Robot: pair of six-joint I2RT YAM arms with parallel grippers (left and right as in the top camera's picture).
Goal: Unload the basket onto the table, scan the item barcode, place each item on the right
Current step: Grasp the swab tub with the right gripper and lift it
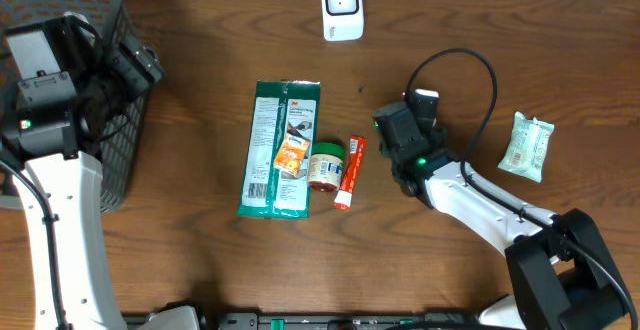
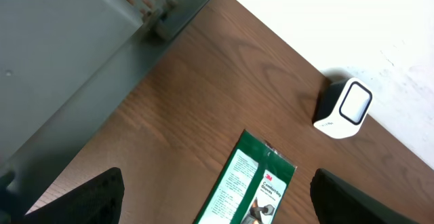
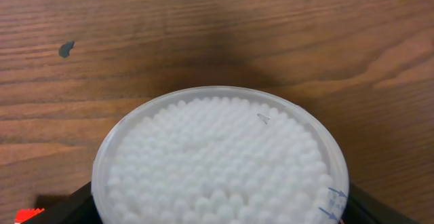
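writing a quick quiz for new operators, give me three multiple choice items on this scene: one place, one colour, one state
1. The white scanner stands at the table's: A near edge B far edge C left edge
2. The tube is: A red B blue C black
3. The left gripper is: A shut on a packet B open and empty C shut on nothing
B, it sits top centre overhead; A, red shows overhead; B, its fingers stand wide apart holding nothing.
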